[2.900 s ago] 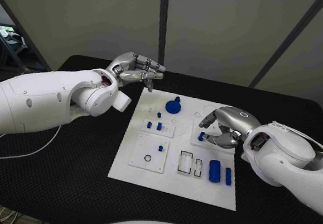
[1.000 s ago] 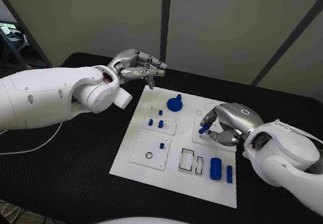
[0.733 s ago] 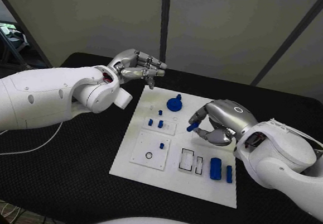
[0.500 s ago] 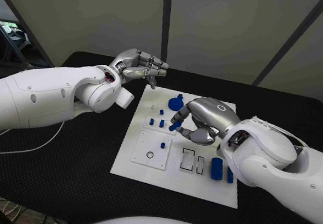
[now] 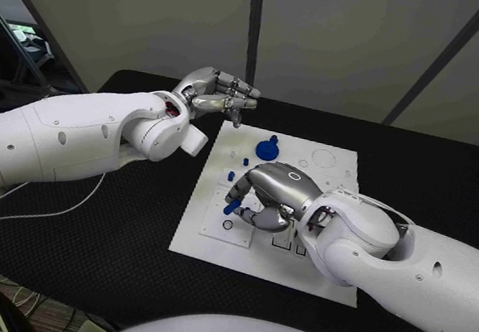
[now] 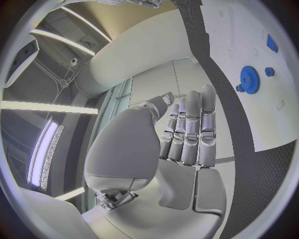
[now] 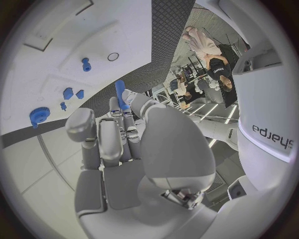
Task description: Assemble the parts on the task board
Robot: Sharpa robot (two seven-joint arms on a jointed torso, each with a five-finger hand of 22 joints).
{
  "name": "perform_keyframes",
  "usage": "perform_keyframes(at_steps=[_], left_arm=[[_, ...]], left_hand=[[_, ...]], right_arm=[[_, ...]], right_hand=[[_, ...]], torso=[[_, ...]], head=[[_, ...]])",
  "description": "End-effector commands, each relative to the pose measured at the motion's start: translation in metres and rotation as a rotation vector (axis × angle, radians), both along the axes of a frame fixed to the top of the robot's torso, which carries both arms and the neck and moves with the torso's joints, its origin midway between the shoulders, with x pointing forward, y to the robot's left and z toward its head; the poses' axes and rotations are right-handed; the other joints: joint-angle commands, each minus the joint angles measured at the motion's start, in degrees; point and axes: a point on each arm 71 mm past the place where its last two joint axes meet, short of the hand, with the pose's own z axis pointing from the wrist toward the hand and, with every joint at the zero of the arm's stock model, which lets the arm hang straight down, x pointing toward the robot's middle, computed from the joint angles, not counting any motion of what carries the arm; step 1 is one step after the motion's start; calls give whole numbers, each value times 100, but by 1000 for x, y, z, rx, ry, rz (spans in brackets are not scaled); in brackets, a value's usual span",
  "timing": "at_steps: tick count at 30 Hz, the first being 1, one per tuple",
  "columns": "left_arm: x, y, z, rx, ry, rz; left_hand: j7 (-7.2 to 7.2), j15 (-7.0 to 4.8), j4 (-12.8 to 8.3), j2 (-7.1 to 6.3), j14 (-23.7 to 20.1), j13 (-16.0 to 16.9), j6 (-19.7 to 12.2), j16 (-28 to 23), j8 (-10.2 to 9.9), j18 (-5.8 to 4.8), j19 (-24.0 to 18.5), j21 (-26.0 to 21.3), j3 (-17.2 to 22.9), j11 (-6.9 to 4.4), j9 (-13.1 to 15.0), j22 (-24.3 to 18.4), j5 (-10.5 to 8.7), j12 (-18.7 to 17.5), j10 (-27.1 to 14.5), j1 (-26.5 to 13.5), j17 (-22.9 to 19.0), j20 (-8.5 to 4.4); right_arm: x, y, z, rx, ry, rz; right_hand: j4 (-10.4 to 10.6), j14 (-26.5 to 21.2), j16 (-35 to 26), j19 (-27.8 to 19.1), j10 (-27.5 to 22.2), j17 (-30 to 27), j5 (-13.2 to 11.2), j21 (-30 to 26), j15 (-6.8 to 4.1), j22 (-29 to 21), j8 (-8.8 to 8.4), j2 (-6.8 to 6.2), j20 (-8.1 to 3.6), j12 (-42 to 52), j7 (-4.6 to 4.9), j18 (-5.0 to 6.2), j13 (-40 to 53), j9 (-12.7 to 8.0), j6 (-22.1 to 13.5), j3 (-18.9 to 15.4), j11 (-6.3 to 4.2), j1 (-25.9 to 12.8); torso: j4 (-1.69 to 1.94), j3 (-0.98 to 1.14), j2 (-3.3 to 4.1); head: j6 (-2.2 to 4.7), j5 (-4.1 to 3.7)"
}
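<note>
The right hand (image 5: 262,198) pinches a short blue cylindrical peg (image 7: 120,93) above the white task board (image 5: 334,164); the left hand (image 5: 216,94) hangs curled, empty.

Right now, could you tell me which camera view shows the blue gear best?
The left wrist view: the blue gear sits unobstructed, teeth visible. The head view shows it beyond the right robot hand; the right wrist view shows it small, near the rim.
</note>
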Motion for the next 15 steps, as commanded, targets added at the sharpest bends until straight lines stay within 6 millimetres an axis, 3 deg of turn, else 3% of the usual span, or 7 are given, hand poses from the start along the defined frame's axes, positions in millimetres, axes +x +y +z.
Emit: perform_keyframes(at_steps=[1, 15], left_arm=[[0, -1, 1, -6, -5, -10], [0, -3, 1, -7, -5, -13]], left_hand=[[0, -12, -15, 47, -34, 8, -50, -33, 8, -25, -23, -32, -28, -9, -8, -6, 3, 24, -36, 8, -8, 13], [0, -12, -15, 47, -34, 8, -50, -33, 8, -25, -23, -32, -28, -9, -8, -6, 3, 24, -36, 8, -8, 13]], right_arm=[[-1, 3, -7, -22, 24, 32], [0, 10, -24, -98, 13, 48]], right_hand=[[-6, 199, 27, 14, 18, -4, 26, 27, -25, -4, 13, 14, 10, -26, 44, -63, -3, 1, 15, 34, 23, -30], [-9, 201, 38, 10, 14, 11, 32, 26, -22, -7, 10, 13, 12, -33, 47, -62, -5, 0, 11, 36, 26, -32]], torso=[[1, 5, -7], [-6, 6, 2]], head=[[-28, 47], [-69, 83]])
